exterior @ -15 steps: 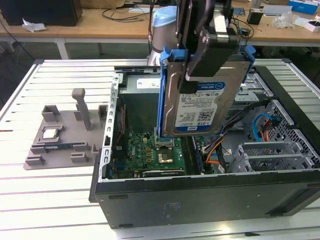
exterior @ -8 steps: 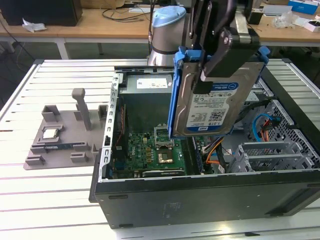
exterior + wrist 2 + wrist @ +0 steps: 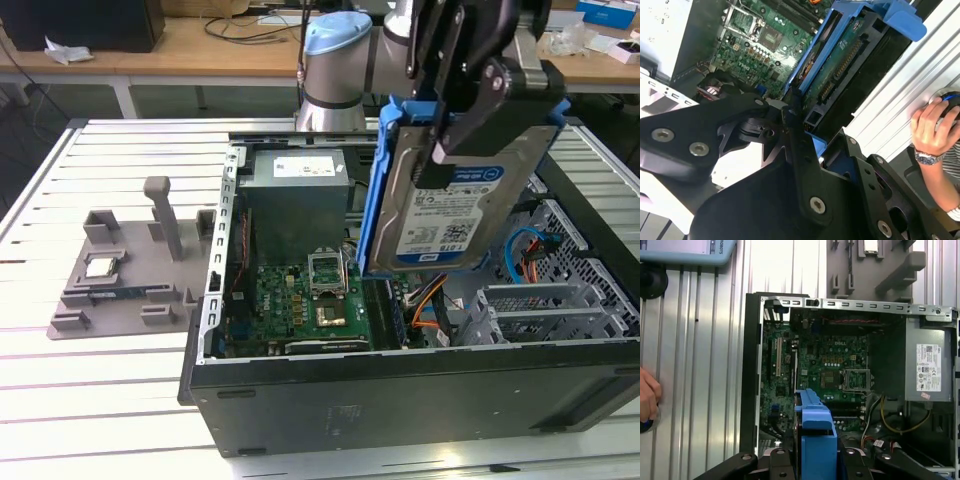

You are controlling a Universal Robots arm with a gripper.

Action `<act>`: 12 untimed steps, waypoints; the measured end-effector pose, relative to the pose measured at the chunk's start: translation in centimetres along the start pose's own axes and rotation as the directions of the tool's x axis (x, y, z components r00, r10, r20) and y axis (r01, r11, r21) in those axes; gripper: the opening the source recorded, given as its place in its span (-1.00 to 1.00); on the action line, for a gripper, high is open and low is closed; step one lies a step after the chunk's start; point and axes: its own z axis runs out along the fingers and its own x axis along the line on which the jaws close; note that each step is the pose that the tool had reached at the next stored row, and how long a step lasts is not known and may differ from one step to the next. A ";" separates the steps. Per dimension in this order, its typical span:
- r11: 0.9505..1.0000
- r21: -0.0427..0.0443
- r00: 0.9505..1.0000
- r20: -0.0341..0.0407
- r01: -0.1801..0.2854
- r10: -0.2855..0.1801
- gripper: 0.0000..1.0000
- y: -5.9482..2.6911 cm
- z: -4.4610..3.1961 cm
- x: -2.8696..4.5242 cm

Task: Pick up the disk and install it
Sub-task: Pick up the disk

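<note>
The disk [image 3: 452, 205] is a silver hard drive with a blue-and-white label, framed by blue carrier rails. It hangs on edge, slightly tilted, above the open computer case [image 3: 400, 392]. My gripper [image 3: 458, 140] is shut on its upper part, with a black finger [image 3: 442, 152] lying across the label side. In the second wrist view the disk [image 3: 840, 65] shows its circuit-board side, clamped in the gripper [image 3: 801, 131]. In the first wrist view its blue carrier edge [image 3: 816, 432] sits between the black fingers [image 3: 779, 460], over the motherboard [image 3: 830, 370].
Inside the case are a green motherboard [image 3: 300, 300], a grey power supply [image 3: 297, 190] and a metal drive cage [image 3: 545, 300] with orange and blue cables. A grey fixture [image 3: 130, 270] holding a small chip [image 3: 100, 267] lies at the exterior view's left. A person's hand [image 3: 932, 125] rests on the table.
</note>
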 end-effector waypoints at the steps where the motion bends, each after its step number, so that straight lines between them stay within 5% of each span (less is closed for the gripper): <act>1: 1.000 0.000 1.000 0.000 0.000 0.000 -0.26 -0.16 -0.01 0.04; 9: 1.000 -0.001 1.000 0.000 0.000 0.000 -0.26 -1.41 -0.07 1.82; 12: 1.000 -0.003 1.000 0.000 0.000 0.000 -0.26 -2.64 -0.09 2.18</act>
